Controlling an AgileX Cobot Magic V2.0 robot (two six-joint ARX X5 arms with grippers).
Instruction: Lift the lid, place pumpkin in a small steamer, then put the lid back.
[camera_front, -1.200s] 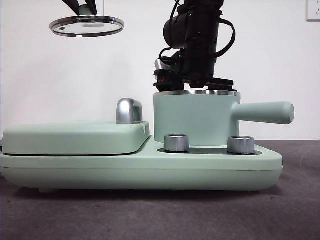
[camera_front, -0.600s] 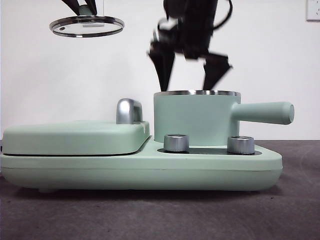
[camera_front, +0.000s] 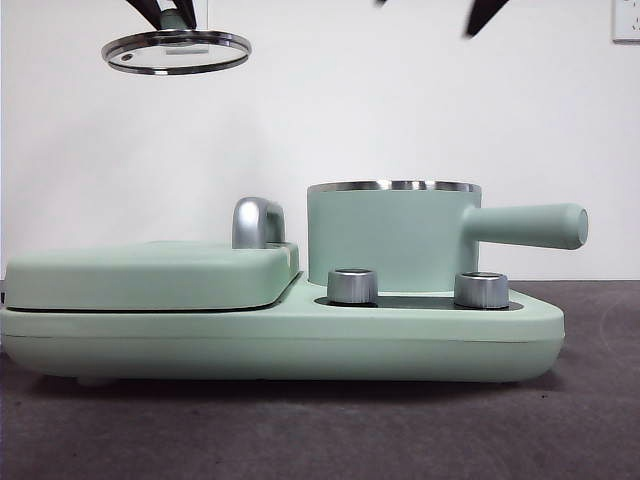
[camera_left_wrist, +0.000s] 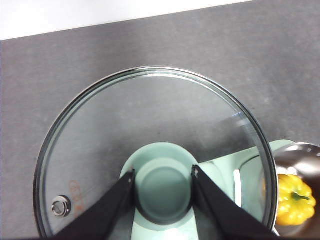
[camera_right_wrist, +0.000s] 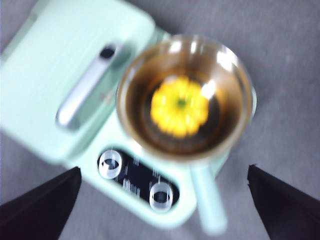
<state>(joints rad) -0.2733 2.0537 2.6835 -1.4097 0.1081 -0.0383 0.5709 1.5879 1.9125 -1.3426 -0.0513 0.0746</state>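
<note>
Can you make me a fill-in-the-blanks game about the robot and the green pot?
1. The pumpkin sits inside the small ____.
2. The left gripper holds the lid by its mint-green ____.
3. The lid hangs in the air above the flat griddle ____.
4. The right gripper holds nothing, and its jaws are ____.

Missing words: steamer, knob, cover, open

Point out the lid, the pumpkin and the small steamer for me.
lid (camera_left_wrist: 150, 120): left wrist view, clear glass centre.
pumpkin (camera_right_wrist: 179, 106): right wrist view, ribbed top.
small steamer (camera_front: 385, 240): front view, green side wall.
</note>
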